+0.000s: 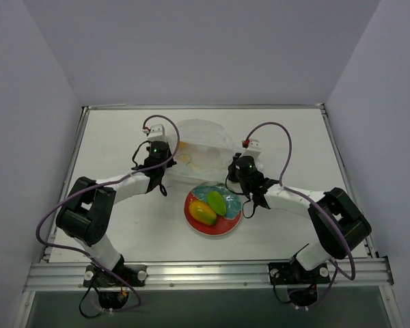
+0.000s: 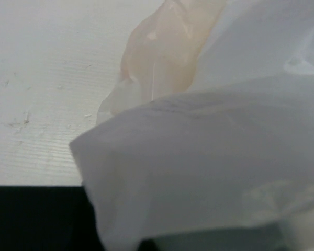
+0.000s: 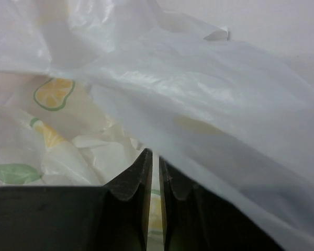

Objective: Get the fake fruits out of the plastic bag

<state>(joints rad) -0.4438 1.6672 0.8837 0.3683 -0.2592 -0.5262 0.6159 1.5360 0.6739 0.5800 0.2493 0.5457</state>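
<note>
**Q:** How are your arms posed?
**A:** Both reach forward over the bench point(image 1: 123, 225), elbows out, wrists tipped down onto the plastic bag point(image 1: 203, 140). My left fingers point(image 1: 164, 154) are clenched, with bag film bunched before them. My right fingers point(image 3: 128, 188) pinch the bag.

**Q:** Any markings? And the fruits?
**A:** The bag carries a lemon-slice print point(image 3: 54, 94) and a leaf print point(image 3: 13, 172). Two fake fruits point(image 1: 203, 214) lie on the plate point(image 1: 190, 217).

From the left wrist we see the plastic bag point(image 2: 209, 172) only as a soft blur running off the top, right and bottom edges; it covers the left jaws, so how they stand is hidden from us. A pale orange shape point(image 2: 162, 47) shows through the film, too smeared to name. The right wrist view crops the bag too, and whether film sits pinched between the right jaws we cannot tell
</note>
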